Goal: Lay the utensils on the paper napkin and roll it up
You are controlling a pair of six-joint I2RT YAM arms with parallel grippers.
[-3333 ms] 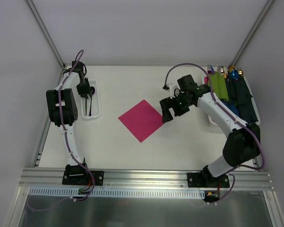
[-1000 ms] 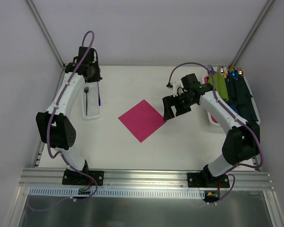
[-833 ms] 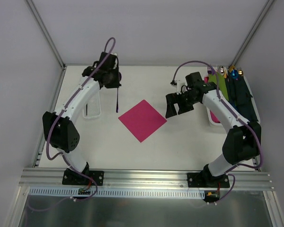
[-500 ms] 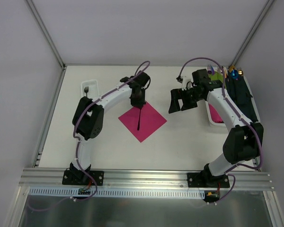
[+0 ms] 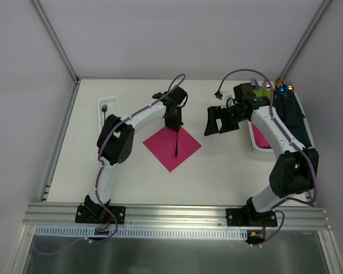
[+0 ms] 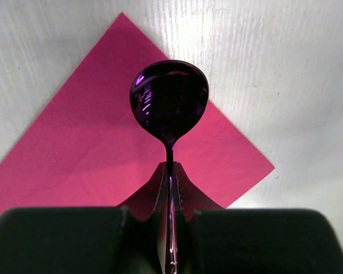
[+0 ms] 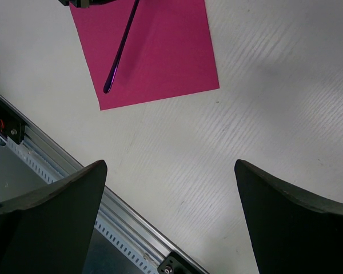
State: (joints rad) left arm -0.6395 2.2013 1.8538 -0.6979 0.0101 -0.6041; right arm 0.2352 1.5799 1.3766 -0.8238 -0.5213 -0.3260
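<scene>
**Spoon over the napkin, fork yet to come**

The left claw (image 5: 173, 121) is clamped on the neck of the spoon (image 6: 169, 100), its two fingers pinched flat against the thin stem. The spoon hangs over the napkin (image 5: 160, 142), which lies as a diamond in the middle of the counter (image 5: 228, 171). The bowl sits above the napkin's far edge; whether it touches the paper cannot be told. The right claw (image 5: 220, 121) hovers to the right of the napkin, spread wide and carrying nothing. The fork (image 5: 103, 108) lies in a white tray (image 5: 116, 104) at the far left, well apart from the napkin.

By its look, the spoon is stiff, light and glossy, so it may slip or swing in a pinch at the neck. Setting it down low before letting go seems wise. The fork is likely just as slim and best taken across the handle, not the tines. The napkin is thin, soft and nearly weightless, so it will probably slide or crumple if pushed. A corner or edge is the place to take it for rolling, with the utensils' weight pinning it.
</scene>
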